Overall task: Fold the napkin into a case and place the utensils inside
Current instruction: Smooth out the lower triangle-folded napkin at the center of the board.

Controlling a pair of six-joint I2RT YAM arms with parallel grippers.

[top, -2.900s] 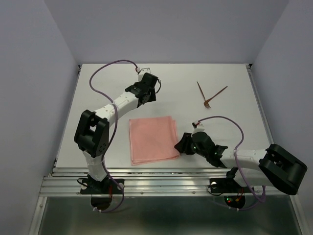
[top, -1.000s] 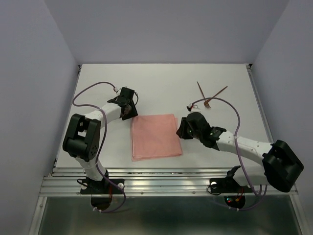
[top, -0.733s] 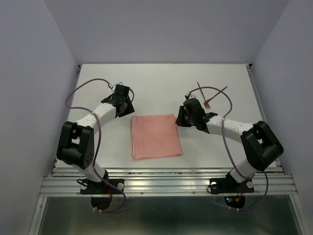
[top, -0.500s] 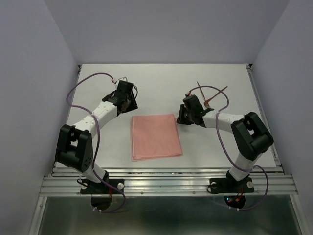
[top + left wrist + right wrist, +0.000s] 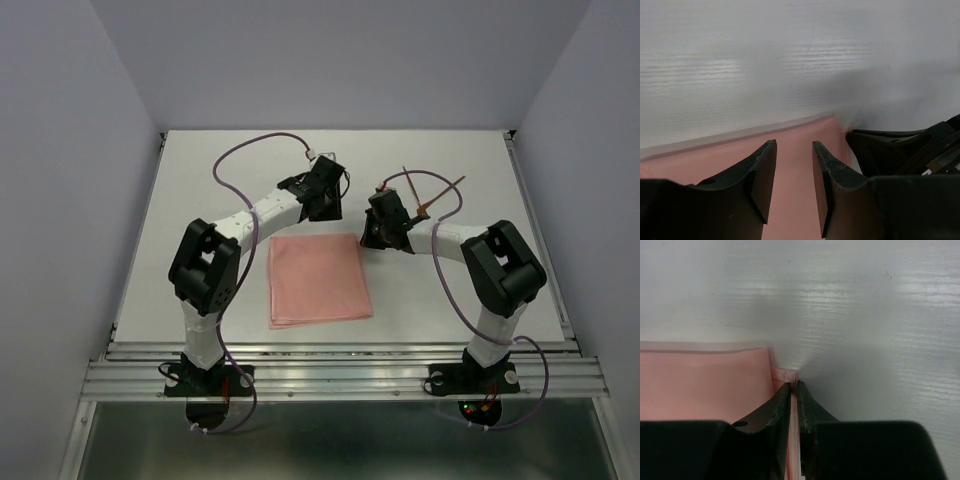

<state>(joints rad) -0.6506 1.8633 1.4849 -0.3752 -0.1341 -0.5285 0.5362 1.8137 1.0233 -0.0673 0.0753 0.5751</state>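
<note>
- The left end effector (image 5: 327, 213) hangs just over the far edge of the napkin (image 5: 318, 280). Its two fingers (image 5: 762, 175) stand a little apart, and nothing is between them.
- The napkin lies flat in the middle of the white counter (image 5: 200, 190). It is a folded pink sheet.
- The right end effector (image 5: 368, 240) is at the napkin's far right corner. Its fingers (image 5: 809, 407) are almost together and pinch the thin pink edge.
- The utensils (image 5: 450, 187) lie crossed on the counter. They are farther back than the right end effector and do not touch the napkin.
</note>
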